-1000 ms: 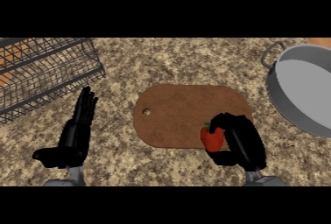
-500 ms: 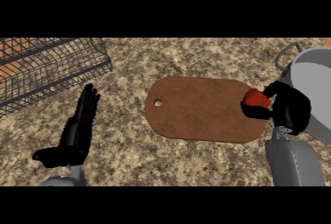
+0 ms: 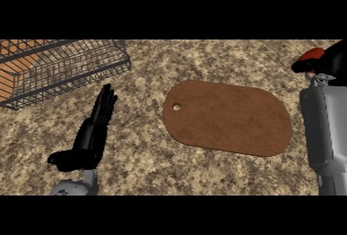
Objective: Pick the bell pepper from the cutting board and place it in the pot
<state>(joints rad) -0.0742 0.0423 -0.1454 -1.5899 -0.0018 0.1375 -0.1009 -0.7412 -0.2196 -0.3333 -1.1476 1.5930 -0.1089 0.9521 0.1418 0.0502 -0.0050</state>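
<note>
The right forearm (image 3: 324,133) comes up the right edge of the frame as a long grey column, almost straight, from the lower right corner toward the upper right. At its top the right hand (image 3: 333,63) sits against the frame's upper right corner, partly cut off by the edge. Its black fingers are curled around the bell pepper (image 3: 311,53), and only a small red patch of the pepper shows on the hand's left side. The pepper is held up there in the upper right, above and to the right of the cutting board (image 3: 230,118) and clear of it.

The board is a brown rounded slab lying flat on the speckled worktop (image 3: 203,59) in the middle of the frame. It is slightly turned, with its small hanging hole (image 3: 177,107) near its left edge.

The left hand (image 3: 95,133) rests in the lower left. Its fingers are straight and held together, pointing up toward the top of the frame, and the thumb sticks out to the left low down. It holds nothing and stands apart from the board's left edge.

A dark wire basket (image 3: 75,69) fills the upper left corner, with an orange surface (image 3: 17,64) showing through its mesh.
</note>
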